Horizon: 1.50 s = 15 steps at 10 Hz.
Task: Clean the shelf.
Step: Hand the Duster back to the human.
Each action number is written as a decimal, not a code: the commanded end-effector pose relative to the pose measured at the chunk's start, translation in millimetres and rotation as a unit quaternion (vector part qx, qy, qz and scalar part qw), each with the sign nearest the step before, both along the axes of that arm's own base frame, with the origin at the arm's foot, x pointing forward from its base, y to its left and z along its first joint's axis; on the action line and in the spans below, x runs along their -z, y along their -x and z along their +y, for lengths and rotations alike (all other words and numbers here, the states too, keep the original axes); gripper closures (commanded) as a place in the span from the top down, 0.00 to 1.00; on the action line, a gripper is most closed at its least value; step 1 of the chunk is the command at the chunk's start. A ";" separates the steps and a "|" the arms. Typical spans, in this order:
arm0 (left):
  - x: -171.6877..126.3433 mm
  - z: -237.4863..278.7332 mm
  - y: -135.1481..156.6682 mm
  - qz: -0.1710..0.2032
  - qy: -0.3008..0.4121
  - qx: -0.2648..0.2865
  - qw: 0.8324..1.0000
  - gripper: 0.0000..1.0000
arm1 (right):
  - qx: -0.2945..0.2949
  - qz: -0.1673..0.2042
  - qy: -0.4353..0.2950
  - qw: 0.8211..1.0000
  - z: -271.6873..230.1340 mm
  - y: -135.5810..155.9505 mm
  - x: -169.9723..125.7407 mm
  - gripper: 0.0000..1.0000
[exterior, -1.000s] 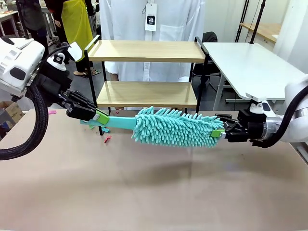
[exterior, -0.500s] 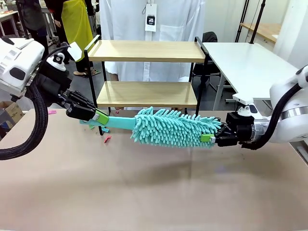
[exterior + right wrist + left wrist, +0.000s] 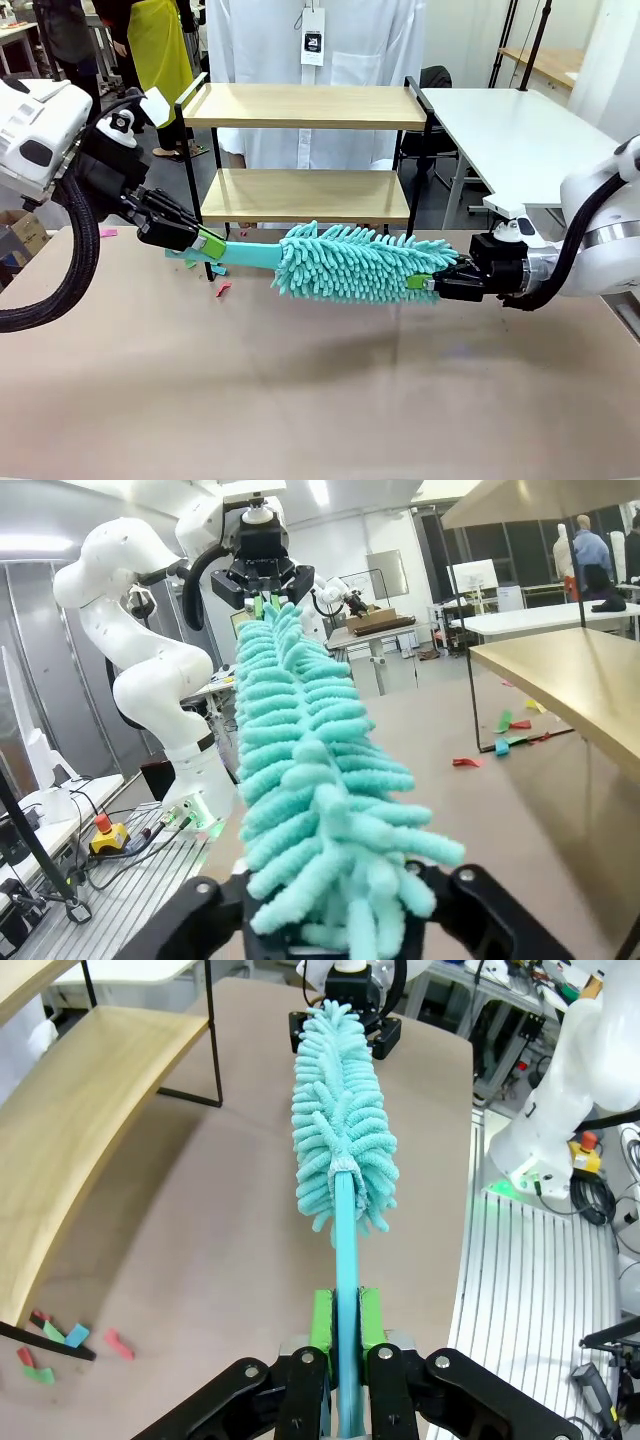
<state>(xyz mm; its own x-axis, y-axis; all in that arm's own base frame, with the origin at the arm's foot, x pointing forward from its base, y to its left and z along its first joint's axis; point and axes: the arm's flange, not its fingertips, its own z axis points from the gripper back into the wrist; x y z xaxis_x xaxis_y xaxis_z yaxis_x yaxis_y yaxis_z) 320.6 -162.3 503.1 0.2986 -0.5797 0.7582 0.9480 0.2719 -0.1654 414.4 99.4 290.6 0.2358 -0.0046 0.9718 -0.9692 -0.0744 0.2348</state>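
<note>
2 grippers on the duster [image 3: 350, 265]: left gripper [image 3: 210, 243] jaws clamp its handle, right gripper [image 3: 420, 284] jaws close around the fluffy tip. Shelf [image 3: 305, 150] stands at the table's [image 3: 300, 400] far edge; keep the duster level.

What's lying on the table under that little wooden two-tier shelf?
Small red, green and blue scraps lie on the brown tabletop by the black-framed wooden shelf's left leg. The fluffy turquoise duster hides the floor of the shelf's middle and right.
</note>
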 end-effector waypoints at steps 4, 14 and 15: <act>-3.1 0.1 1.3 -0.005 0.003 0.007 1.000 0.13 | -0.012 -0.022 -0.003 1.000 -3.2 -3.0 -0.3 0.00; -28.8 67.9 0.1 -0.010 0.135 -0.013 0.991 1.00 | -0.009 -0.003 -0.002 1.000 0.1 1.4 -0.4 0.03; -32.9 89.9 -0.3 -0.019 0.154 -0.025 0.987 1.00 | -0.009 -0.003 -0.002 1.000 0.1 1.4 -0.4 0.03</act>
